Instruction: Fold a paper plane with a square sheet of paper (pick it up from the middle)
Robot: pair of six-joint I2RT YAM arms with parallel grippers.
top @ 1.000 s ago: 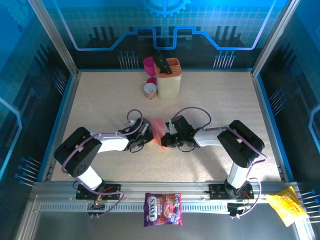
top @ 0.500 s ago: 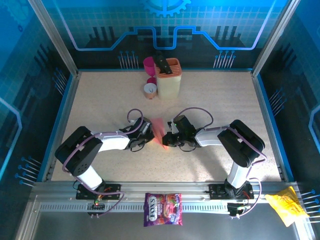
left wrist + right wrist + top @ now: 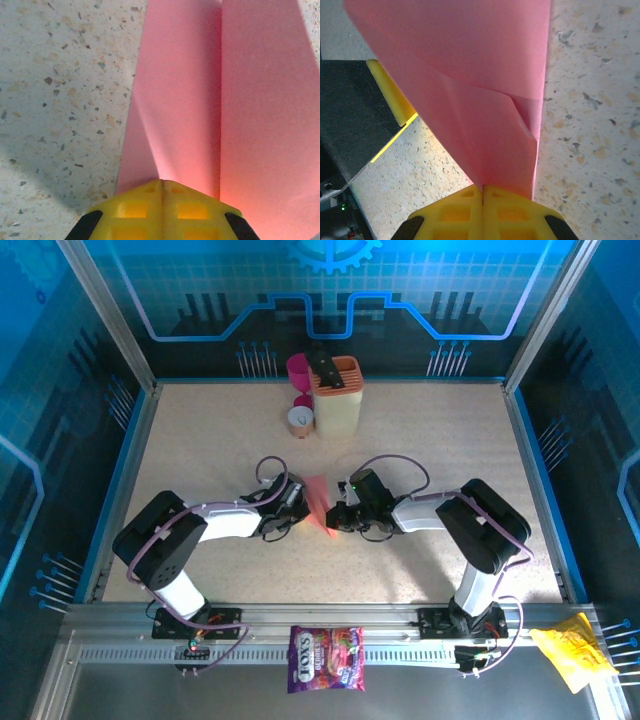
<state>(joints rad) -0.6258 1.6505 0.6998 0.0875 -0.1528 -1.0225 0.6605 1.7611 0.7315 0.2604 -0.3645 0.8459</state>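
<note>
Salmon-pink sheet of paper (image 3: 318,498), folded into a narrow pointed strip with a lengthwise crease, sits at the middle of the speckled table (image 3: 200,440) between the two arms. In the right wrist view, the right gripper (image 3: 483,189) has its yellow fingers pressed together, pinching the paper's lower tip. The left gripper (image 3: 162,182) is also pressed together, its tips against the paper's edge; whether it pinches the sheet cannot be told. A beige holder (image 3: 337,400) stands well apart at the far edge.

Evenly bright from overhead, blue-tinted along the enclosure walls (image 3: 60,440), with a soft shadow on the table (image 3: 50,170) beside the paper plane (image 3: 260,100).
</note>
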